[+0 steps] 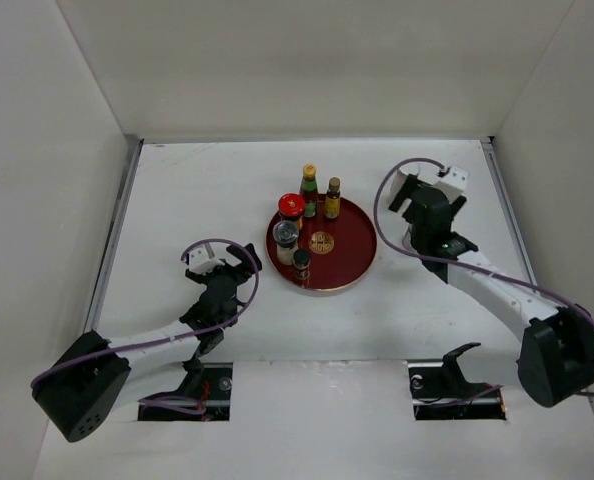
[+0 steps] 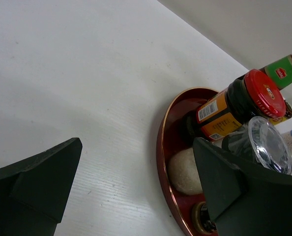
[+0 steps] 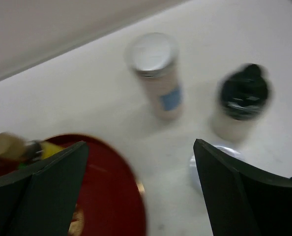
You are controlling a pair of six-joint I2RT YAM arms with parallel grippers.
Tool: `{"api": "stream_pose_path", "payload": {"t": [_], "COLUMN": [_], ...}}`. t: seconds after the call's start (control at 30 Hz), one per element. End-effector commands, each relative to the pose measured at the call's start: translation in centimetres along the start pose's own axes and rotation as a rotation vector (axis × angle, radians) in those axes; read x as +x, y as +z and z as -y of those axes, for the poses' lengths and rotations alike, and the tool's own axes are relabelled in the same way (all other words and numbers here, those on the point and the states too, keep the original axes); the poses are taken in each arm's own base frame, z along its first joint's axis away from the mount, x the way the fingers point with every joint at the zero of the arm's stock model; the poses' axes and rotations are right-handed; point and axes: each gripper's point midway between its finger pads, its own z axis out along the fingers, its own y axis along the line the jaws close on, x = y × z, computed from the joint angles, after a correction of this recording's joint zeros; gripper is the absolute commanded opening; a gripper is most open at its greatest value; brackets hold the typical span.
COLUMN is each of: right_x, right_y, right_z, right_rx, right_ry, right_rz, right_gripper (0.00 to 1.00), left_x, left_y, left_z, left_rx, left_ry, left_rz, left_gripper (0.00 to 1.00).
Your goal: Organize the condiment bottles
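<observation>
Right gripper (image 3: 141,145) is spread wide, cream cylinder (image 3: 156,73) upright dead ahead; left gripper (image 2: 136,142) spread too, farther off.

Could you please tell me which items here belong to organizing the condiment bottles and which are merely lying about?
Part of the job: red-capped jar, green yellow-capped bottle, brown yellow-capped bottle, silver-lidded shaker, small dark bottle, cream silver-topped cylinder, black-capped bottle, round dark-red tray.

Just there: white table.
</observation>
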Motion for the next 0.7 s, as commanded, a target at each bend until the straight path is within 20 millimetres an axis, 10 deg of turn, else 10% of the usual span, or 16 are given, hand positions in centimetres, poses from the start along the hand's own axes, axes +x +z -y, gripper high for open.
{"api": "stream_pose_path", "payload": {"t": [0.0, 0.4, 0.67], "right_x": [2.2, 6.9, 5.7], "right_y": [-0.2, 3.7, 4.3], "right_z": [6.8, 7.2, 6.8], "right_rx": [0.217, 0.181, 0.195], "right_ry": [0.01, -0.036, -0.048], "right_rz": [-0.044, -0.221, -0.14], "right_gripper": [0.97, 1.0, 0.48], "left_x": [-1.4, -0.5, -0.7], "left_y": [0.4, 0.8, 0.7], "left_z": [1.8, 2.2, 2.2], "left_rx": [0.035, 0.04, 0.046], "left_ry": [-0.064, -0.046, -0.052], "left_rz": [0.035, 0.003, 0.005], "left_gripper": [1.0, 1.0, 1.0]}}
